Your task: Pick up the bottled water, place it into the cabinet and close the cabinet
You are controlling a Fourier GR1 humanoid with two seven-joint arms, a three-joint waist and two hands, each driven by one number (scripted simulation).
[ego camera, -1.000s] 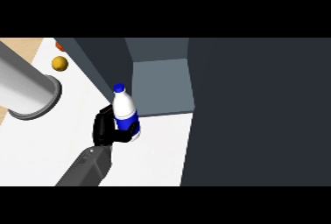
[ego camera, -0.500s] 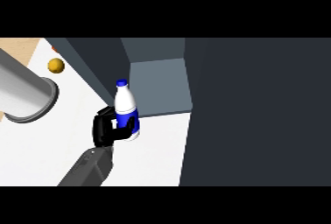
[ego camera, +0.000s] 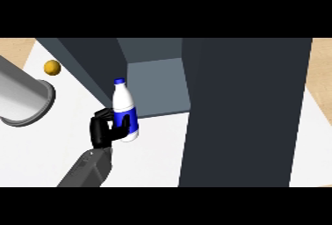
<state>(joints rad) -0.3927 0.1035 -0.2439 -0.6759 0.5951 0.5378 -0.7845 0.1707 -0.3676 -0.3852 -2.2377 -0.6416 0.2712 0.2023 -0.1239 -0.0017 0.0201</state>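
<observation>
You have one grey forearm (ego camera: 88, 169) coming up from the lower edge, left of centre; at its end the black hand (ego camera: 103, 131) is curled round the lower half of the bottled water (ego camera: 124, 110), fingers wrapped on the blue label; you cannot tell from this view alone which arm it is. The bottle stands nearly upright, white with a blue cap, held above the white counter (ego camera: 39, 149) just in front of the open cabinet (ego camera: 159, 83); its cap reaches up to the cabinet's left wall, beside the mouth of the grey compartment. To your right the dark cabinet door (ego camera: 243, 110) stands swung open, tall across the view. Further left lies a large grey cylinder (ego camera: 23, 99); beyond it, a small orange fruit (ego camera: 52, 67) rests apart on the counter.
</observation>
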